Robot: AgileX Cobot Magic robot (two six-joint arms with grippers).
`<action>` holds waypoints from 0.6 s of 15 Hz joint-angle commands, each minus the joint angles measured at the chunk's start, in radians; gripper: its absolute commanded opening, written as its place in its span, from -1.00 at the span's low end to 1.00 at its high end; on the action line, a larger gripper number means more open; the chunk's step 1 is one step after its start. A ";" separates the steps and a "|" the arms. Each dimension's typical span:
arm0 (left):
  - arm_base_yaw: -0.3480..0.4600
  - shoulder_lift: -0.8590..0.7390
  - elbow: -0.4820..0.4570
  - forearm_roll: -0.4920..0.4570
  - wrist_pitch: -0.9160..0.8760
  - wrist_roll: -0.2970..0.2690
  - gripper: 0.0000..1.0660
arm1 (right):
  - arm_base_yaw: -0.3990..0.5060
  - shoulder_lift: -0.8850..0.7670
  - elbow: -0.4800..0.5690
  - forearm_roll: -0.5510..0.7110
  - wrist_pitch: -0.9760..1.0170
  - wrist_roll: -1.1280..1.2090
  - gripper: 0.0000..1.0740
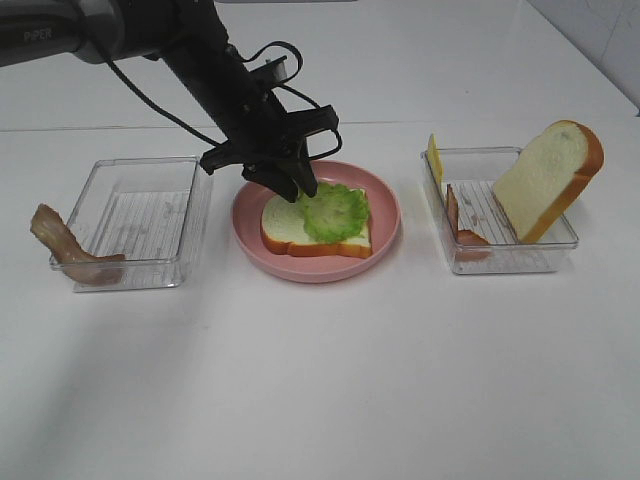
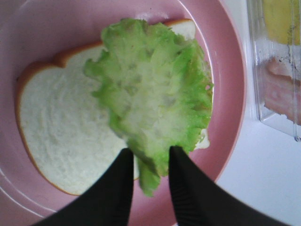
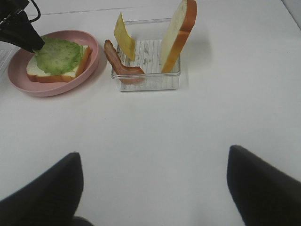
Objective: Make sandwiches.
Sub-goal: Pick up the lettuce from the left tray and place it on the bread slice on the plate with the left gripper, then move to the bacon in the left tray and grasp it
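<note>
Closest to the lens, the left gripper [image 2: 150, 153] hangs over the pink plate [image 2: 230, 94]. Its two black fingers stand partway apart, and the ragged tail of the lettuce [image 2: 150, 84] lies in the gap between them. The tail is still drawn up, but the fingers are opening, so I judge the claw to be letting go rather than gripping. Whether a pad touches the leaf I cannot tell.

The sandwich [image 1: 318, 222] is at its second layer. One bread slice [image 2: 61, 122] lies flat on the plate, and the lettuce is spread over the half of it farther from the left arm. Bacon, cheese and the top slice are not yet on, so I put the task at well under half done.

Right of the plate, a clear tray [image 1: 505, 262] holds the rest. A cheese square [image 1: 434, 158] stands against the wall nearest the plate, and a bacon strip [image 1: 462, 225] is propped just beside it. The second bread slice [image 1: 550, 175] leans up over the side farthest from the plate.

Left of the plate, the other tray [image 1: 140, 272] shows only the other bacon strip [image 1: 70, 250], draped over the corner farthest from the plate with one end outside.

The right gripper [image 3: 153, 165] hovers over the bare table [image 1: 320, 400] well short of the plate, spread wide with nothing in it.
</note>
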 commanded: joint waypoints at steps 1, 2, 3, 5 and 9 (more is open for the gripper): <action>0.000 -0.015 -0.003 0.010 0.016 0.009 0.24 | -0.004 -0.006 0.002 0.005 -0.005 -0.007 0.46; 0.000 -0.025 -0.003 0.026 0.021 0.042 0.36 | -0.004 -0.006 0.002 0.005 -0.005 -0.007 0.46; 0.000 -0.042 -0.003 0.061 0.024 0.068 0.37 | -0.004 -0.006 0.002 0.005 -0.005 -0.007 0.46; 0.000 -0.092 -0.003 0.182 0.025 0.068 0.37 | -0.004 -0.006 0.002 0.005 -0.005 -0.007 0.46; 0.000 -0.199 -0.003 0.388 0.122 0.011 0.37 | -0.004 -0.006 0.002 0.005 -0.005 -0.007 0.46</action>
